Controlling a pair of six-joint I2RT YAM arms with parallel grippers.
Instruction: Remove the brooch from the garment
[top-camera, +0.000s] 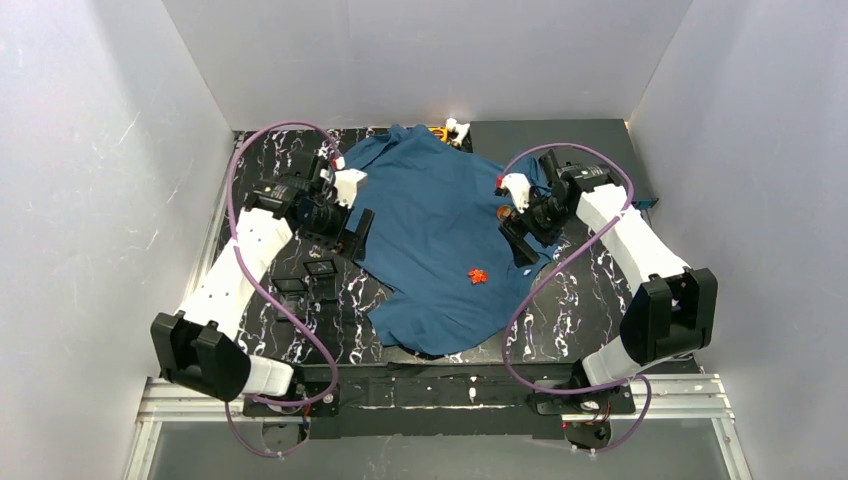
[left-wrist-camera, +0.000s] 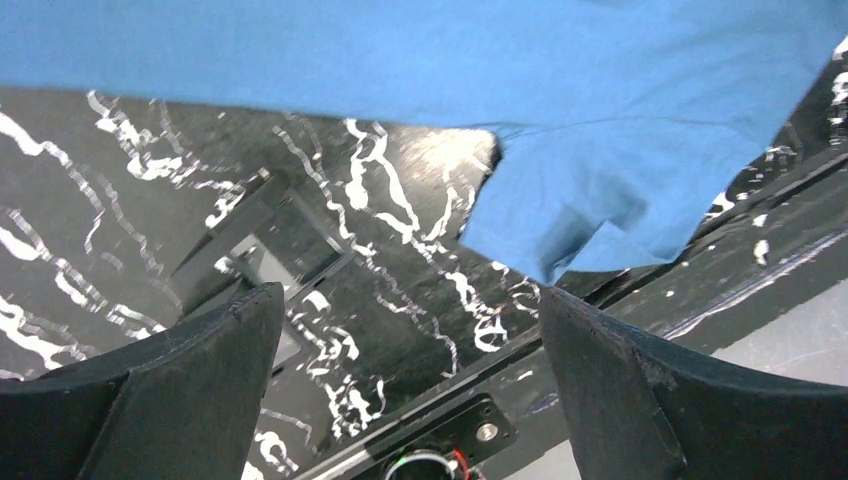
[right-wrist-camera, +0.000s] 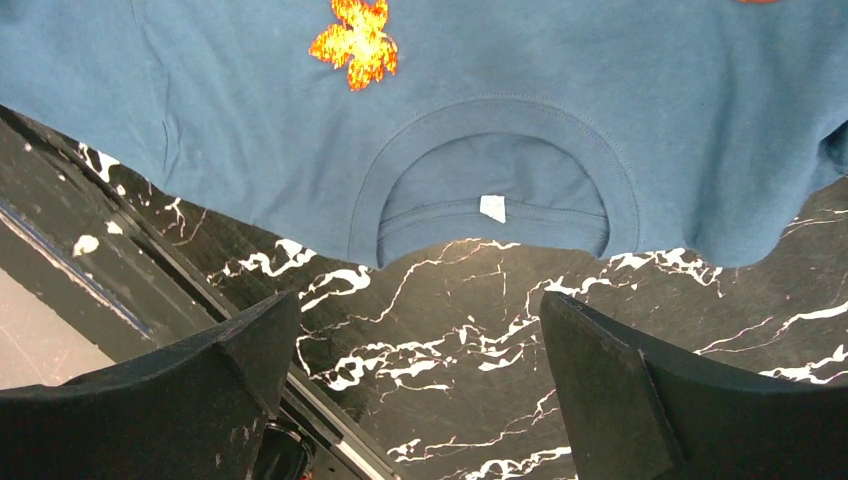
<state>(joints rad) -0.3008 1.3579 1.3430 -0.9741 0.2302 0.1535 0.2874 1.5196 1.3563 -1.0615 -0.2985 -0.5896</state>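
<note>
Two grippers flank the garment (top-camera: 435, 235), a dark teal-blue T-shirt spread flat across the middle of the black, white-veined table (top-camera: 600, 290). The brooch (top-camera: 478, 275), a small orange-red flower shape, sits on the garment's cloth, toward its near right part and well inside its edge. In the right wrist view the same brooch (right-wrist-camera: 355, 42) lies just beyond the garment's round collar (right-wrist-camera: 495, 175), which has a small white tag (right-wrist-camera: 492, 207) inside it. The right gripper (top-camera: 522, 238) hangs at the garment's right edge, by the collar, its fingers spread wide with nothing between them and only bare table under the gap. The left gripper (top-camera: 353, 232) hangs at the garment's left edge, likewise spread and empty. Its wrist view shows a corner of the garment (left-wrist-camera: 600, 190) ahead, apart from both fingers. Left of the garment, small open black boxes stand on the table. A smaller orange-brown spot (top-camera: 505, 212) shows on the garment just beside the right gripper; what it is cannot be told. At the garment's far edge rests a small orange and white object (top-camera: 452, 130).
</note>
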